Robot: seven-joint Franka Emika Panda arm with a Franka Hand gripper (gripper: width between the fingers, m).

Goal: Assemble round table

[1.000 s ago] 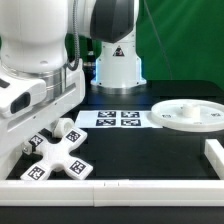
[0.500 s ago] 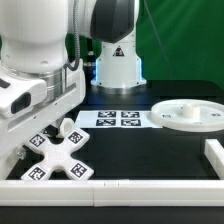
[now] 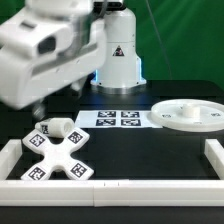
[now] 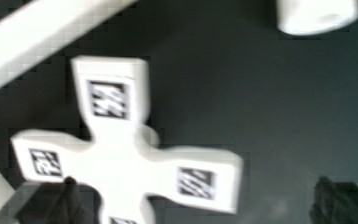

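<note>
The white X-shaped cross base (image 3: pixel 58 153) rests tilted on the black table at the exterior view's lower left, tags facing up. The short cylindrical leg (image 3: pixel 57 127) lies just behind it, and the large round disc (image 3: pixel 190 114) rests at the exterior view's right. My gripper (image 3: pixel 40 103) is blurred and hovers above the cross base and leg, touching neither. In the wrist view the cross base (image 4: pixel 131 150) lies below the gripper (image 4: pixel 197 205), whose dark fingertips (image 4: pixel 51 200) stand wide apart and empty. The leg (image 4: pixel 327 15) shows at the wrist view's edge.
The marker board (image 3: pixel 112 118) lies at mid-table in front of the robot's base. White rails edge the work area along the front (image 3: pixel 120 187), at the exterior view's right (image 3: pixel 214 152) and left (image 3: pixel 8 155); two rails show in the wrist view (image 4: pixel 34 45).
My arm has lifted up from low beside the cross base and leg; it is now blurred, higher in the picture. The cross base, leg and disc have not moved.
</note>
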